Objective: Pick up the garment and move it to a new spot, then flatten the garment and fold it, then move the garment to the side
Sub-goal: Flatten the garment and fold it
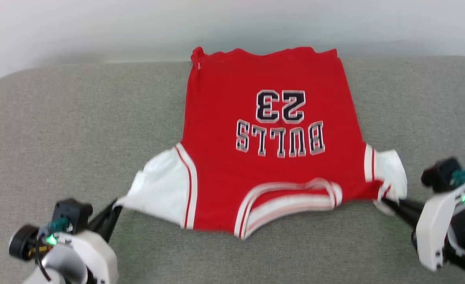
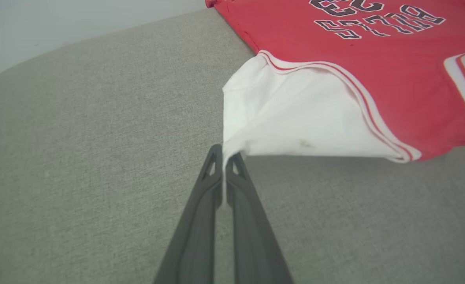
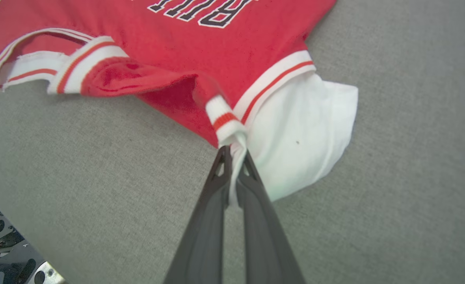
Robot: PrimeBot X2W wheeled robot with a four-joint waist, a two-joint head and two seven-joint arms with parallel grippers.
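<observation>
The garment (image 1: 264,138), a red jersey with white short sleeves and black lettering, lies spread on the grey cushion, collar toward me and hem at the far side. My left gripper (image 1: 116,205) is shut on the tip of its white left sleeve (image 2: 287,122); the dark fingers (image 2: 212,185) pinch the cloth's edge. My right gripper (image 1: 382,202) is shut on the striped cuff of the right sleeve (image 3: 295,134), its fingers (image 3: 220,173) clamping a fold of white fabric. Both sleeves are pulled outward and slightly lifted.
The grey fabric surface (image 1: 79,126) runs wide to both sides of the jersey, with a rounded far-left corner. A pale wall (image 1: 232,23) rises behind the far edge. Part of the robot's base (image 3: 8,256) shows at the lower left of the right wrist view.
</observation>
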